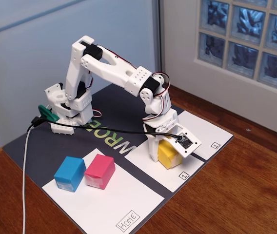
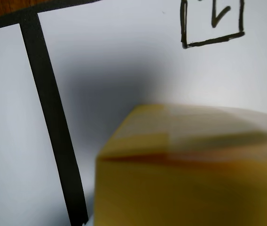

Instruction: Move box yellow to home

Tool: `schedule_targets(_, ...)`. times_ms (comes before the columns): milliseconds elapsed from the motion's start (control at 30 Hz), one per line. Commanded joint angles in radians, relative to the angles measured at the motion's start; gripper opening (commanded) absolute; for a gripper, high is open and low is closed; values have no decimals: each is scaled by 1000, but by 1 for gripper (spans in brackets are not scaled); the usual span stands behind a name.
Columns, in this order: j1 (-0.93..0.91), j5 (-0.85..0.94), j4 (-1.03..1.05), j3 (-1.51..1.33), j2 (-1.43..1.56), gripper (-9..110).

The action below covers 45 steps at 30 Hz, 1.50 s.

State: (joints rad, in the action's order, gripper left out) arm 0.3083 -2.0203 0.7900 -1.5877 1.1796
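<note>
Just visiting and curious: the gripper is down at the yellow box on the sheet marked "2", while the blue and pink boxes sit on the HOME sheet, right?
Not quite. The fixed view shows the gripper at the yellow box on the sheet marked "1", not "2". The blue box and pink box do sit on the HOME sheet.

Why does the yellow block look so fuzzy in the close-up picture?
In the wrist view the yellow block sits very close to the lens, so it blurs, while the paper behind stays sharper and carries a soft grey shadow; in the fixed view the same block looks crisp.
</note>
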Motion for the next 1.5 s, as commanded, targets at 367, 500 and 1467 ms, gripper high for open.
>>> schedule_targets(367,-8,35,-40,11,44,-1)
schedule_targets(500,8,87,-32,26,103,-1)
schedule_targets(1467,-267,55,44,41,434,-1)
